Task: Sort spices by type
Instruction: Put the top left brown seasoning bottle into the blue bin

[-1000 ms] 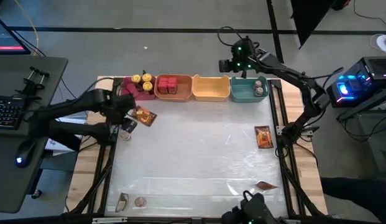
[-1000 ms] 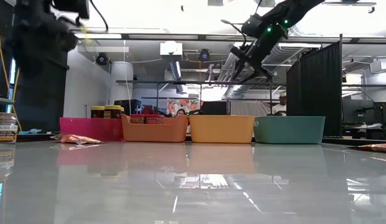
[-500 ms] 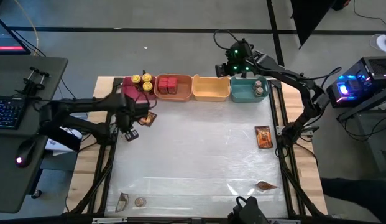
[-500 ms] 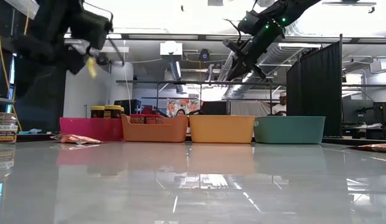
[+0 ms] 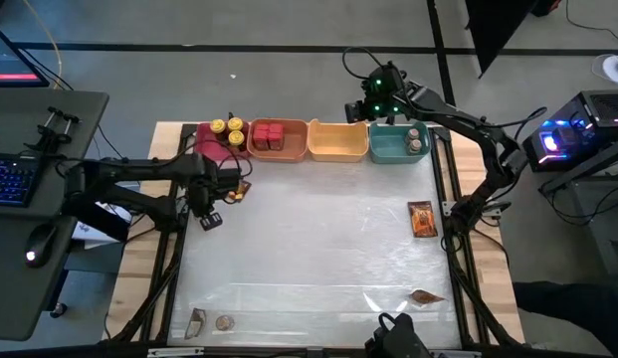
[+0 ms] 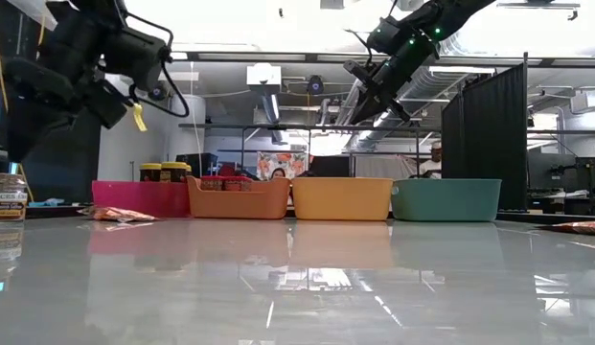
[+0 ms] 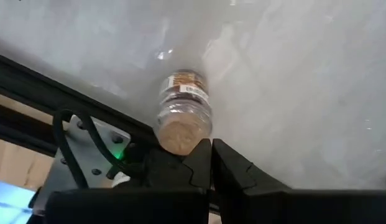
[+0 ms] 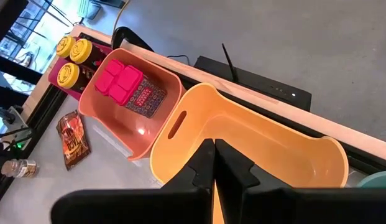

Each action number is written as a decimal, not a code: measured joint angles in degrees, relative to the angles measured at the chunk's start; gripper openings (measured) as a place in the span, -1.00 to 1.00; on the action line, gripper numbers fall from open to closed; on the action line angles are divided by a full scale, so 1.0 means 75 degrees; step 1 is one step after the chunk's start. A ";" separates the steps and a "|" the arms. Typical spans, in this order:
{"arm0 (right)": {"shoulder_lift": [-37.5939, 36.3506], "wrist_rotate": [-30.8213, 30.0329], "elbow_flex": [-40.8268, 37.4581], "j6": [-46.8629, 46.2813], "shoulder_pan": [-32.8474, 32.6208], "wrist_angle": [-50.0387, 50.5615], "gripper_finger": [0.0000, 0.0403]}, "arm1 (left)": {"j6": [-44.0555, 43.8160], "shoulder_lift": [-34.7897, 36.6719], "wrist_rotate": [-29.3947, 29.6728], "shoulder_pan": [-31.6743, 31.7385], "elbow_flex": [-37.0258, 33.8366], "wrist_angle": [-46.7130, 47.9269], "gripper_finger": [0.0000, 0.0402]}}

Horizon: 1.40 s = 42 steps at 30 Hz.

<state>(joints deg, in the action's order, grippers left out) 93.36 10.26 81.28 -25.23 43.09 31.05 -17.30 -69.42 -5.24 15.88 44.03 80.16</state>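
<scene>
Just beneath my left gripper point(image 5: 211, 204), whose fingers are pressed together on nothing, a small clear jar point(image 7: 183, 109) with a grey-brown lid stands on the glossy white table point(image 5: 318, 239) near its left edge; the dark frame rail runs just beside it. A flat orange-brown foil packet point(image 5: 239, 188) lies just beyond that gripper, toward the bins. My left arm reaches in level from the left side, its wrist tipped so the fingers point down at the jar. My right gripper point(image 5: 360, 107) hangs high past the far edge, its fingers also closed and empty, above the yellow-orange bin point(image 8: 261, 155). Below it the row of smooth plastic bins runs pink bin point(image 5: 211, 146), salmon, yellow-orange, teal bin point(image 5: 388, 149): yellow-lidded jars point(image 5: 227, 129) sit in the pink one, small red boxes point(image 8: 121, 81) in the salmon one, grey-lidded jars point(image 5: 416, 139) in the teal one, and the yellow-orange one shows only its bare floor. My right arm comes in from the right side, bent and stretched out over the bins. Well apart from both grippers, another foil packet point(image 5: 421, 218) lies near the right edge, a third point(image 5: 425, 296) near the front right, and a small jar point(image 5: 225, 322) at the front left.
</scene>
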 joint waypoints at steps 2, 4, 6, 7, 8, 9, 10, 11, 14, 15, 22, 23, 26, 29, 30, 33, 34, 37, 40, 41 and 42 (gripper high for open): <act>0.0000 -0.0015 0.0000 -0.0023 0.0000 -0.0003 -1.00 | 0.0003 -0.0124 0.0137 0.0003 -0.0038 -0.0089 -1.00; 0.0000 -0.0015 0.0000 -0.0026 0.0000 -0.0003 -1.00 | 0.0000 -0.0298 0.0278 0.0009 -0.0024 -0.0088 -1.00; 0.0000 -0.0015 0.0000 -0.0026 0.0000 -0.0003 -1.00 | 0.0005 -0.0498 0.0378 0.0009 -0.0027 -0.0058 -1.00; 0.0000 -0.0015 -0.0003 -0.0026 0.0000 -0.0003 -1.00 | 0.0032 -0.0603 0.0394 0.0009 -0.0027 -0.0062 -1.00; 0.0000 -0.0015 0.0000 -0.0026 0.0000 -0.0003 -1.00 | 0.0080 -0.0721 0.0428 0.0009 -0.0027 -0.0038 -1.00; 0.0000 -0.0012 0.0000 -0.0026 0.0000 -0.0003 -1.00 | 0.0125 -0.0839 0.0441 0.0009 -0.0027 -0.0039 -1.00; 0.0000 -0.0014 -0.0001 -0.0026 0.0000 -0.0003 -1.00 | 0.0125 -0.0949 0.0441 0.0009 -0.0025 -0.0045 -1.00; 0.0000 -0.0012 -0.0003 -0.0026 0.0000 -0.0003 -1.00 | 0.0131 -0.1041 0.0442 0.0009 -0.0024 -0.0017 -1.00; 0.0000 -0.0012 -0.0002 -0.0026 0.0000 -0.0005 -1.00 | 0.0136 -0.1234 0.0444 0.0009 -0.0024 0.0015 -1.00; 0.0000 -0.0012 -0.0003 -0.0026 -0.0003 -0.0003 -1.00 | 0.0137 -0.1264 0.0444 0.0009 -0.0024 0.0017 -1.00; -0.0011 0.0543 -0.0003 -0.0292 -0.0003 -0.0038 -1.00 | 0.0282 -0.1306 0.0186 0.0009 0.0058 -0.0492 -1.00; -0.0019 0.0695 -0.0003 -0.0381 -0.0003 -0.0093 -1.00 | 0.0378 -0.1322 0.0119 0.0011 0.0112 -0.0701 -1.00; -0.0112 0.0973 -0.0003 -0.0434 -0.0003 -0.0208 -1.00 | 0.0815 -0.1419 0.0084 0.0095 0.0397 -0.1690 -1.00; -0.0265 0.1028 -0.0003 -0.0445 -0.0003 -0.0302 -1.00 | 0.1123 -0.1651 0.0108 0.0250 0.0699 -0.2594 -1.00; -0.0312 0.1082 -0.0003 -0.0464 -0.0003 -0.0323 -1.00 | 0.1220 -0.1770 0.0124 0.0290 0.0831 -0.2968 -1.00; -0.0445 0.1303 -0.0003 -0.0600 -0.0003 -0.0340 -1.00 | 0.1511 -0.2256 0.0072 0.0394 0.1234 -0.3921 -1.00; -0.0489 0.1321 -0.0003 -0.0603 -0.0003 -0.0339 -1.00 | 0.1570 -0.2422 0.0005 0.0405 0.1360 -0.4239 -1.00; -0.0629 0.1329 -0.0003 -0.0605 -0.0003 -0.0335 -1.00 | 0.1787 -0.3144 -0.0380 0.0392 0.1770 -0.5427 -1.00; -0.0768 0.1320 -0.0003 -0.0606 -0.0003 -0.0338 -1.00 | 0.1815 -0.3984 -0.0852 0.0310 0.2371 -0.6399 -1.00; -0.0813 0.1320 -0.0003 -0.0603 -0.0003 -0.0342 -1.00 | 0.1828 -0.4280 -0.0931 0.0290 0.2630 -0.6689 -1.00; -0.0864 0.1320 -0.0003 -0.0606 -0.0003 -0.0346 -1.00 | 0.1834 -0.4575 -0.0938 0.0254 0.2930 -0.6974 -1.00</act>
<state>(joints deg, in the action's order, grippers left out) 86.88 20.16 81.25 -29.78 43.07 28.45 -3.54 -103.74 -12.28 17.79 66.01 27.86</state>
